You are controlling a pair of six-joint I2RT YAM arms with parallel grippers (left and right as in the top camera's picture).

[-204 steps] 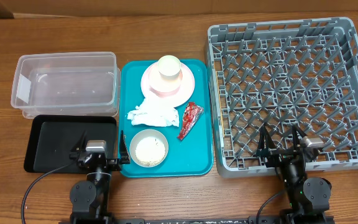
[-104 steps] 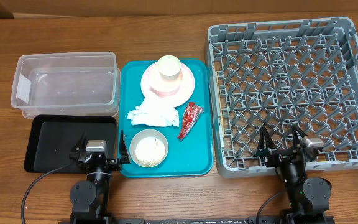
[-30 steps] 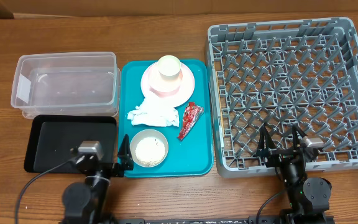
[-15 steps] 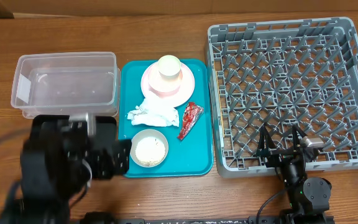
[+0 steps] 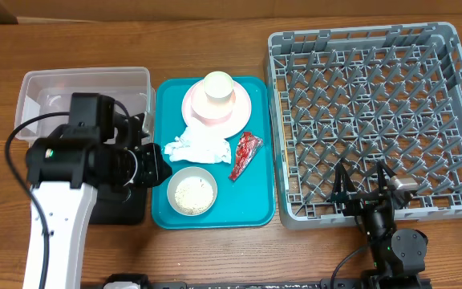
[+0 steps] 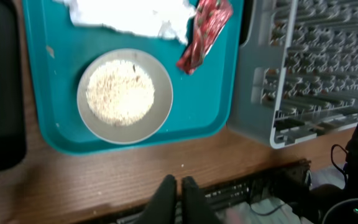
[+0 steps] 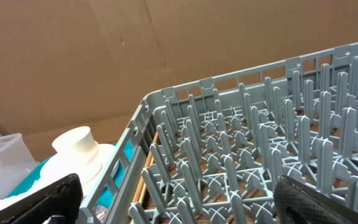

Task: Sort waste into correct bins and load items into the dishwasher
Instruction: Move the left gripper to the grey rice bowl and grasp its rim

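Observation:
On the teal tray (image 5: 259, 205) lie a crumpled white napkin (image 5: 197, 146), a red foil wrapper (image 5: 245, 154) and a whitish-grey bowl (image 5: 192, 193) of rice-like grains. A cream cup (image 5: 217, 88) stands on the pink plate (image 5: 235, 116). My left gripper (image 5: 160, 167) hangs shut and empty above the tray's left edge, beside the napkin. In the left wrist view its fingertips (image 6: 178, 190) meet over the table's front edge, with the bowl (image 6: 124, 96), napkin (image 6: 129, 15) and wrapper (image 6: 204, 34) beyond. My right gripper (image 5: 365, 183) rests open at the near rim of the grey dish rack (image 5: 375, 120), pegs (image 7: 253, 155) between its fingers.
A clear tub (image 5: 83, 108) stands left of the teal tray. My left arm covers most of the black tray (image 5: 127, 210). In the right wrist view the cup (image 7: 73, 146) shows past the rack's wall.
My left arm has risen from the table's front edge and swung over the black tray toward the teal tray. Its gripper went from open to shut. The right arm has not moved.

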